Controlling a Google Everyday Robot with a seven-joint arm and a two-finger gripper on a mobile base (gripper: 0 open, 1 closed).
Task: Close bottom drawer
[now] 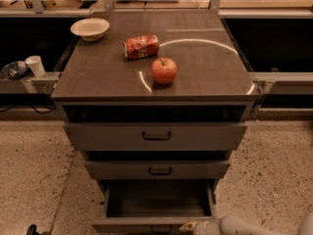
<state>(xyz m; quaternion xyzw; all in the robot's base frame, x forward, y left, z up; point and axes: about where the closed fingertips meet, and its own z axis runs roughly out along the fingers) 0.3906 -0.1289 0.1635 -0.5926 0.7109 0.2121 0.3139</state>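
The bottom drawer (159, 199) is the lowest of three grey-brown drawers and stands pulled far out, its box empty inside. Its front panel (146, 225) runs along the bottom edge of the view. My gripper (191, 226) comes in from the lower right on a pale arm (239, 226) and sits right at the front panel, near its right half. The middle drawer (157, 169) and the top drawer (155, 136) stand above it, each pulled out a little.
On the cabinet top (98, 77) lie a red apple (164, 70), a red can on its side (141, 46) and a white bowl (90, 29). A white cup (34, 65) stands on a ledge at the left. Speckled floor (34, 180) lies on both sides.
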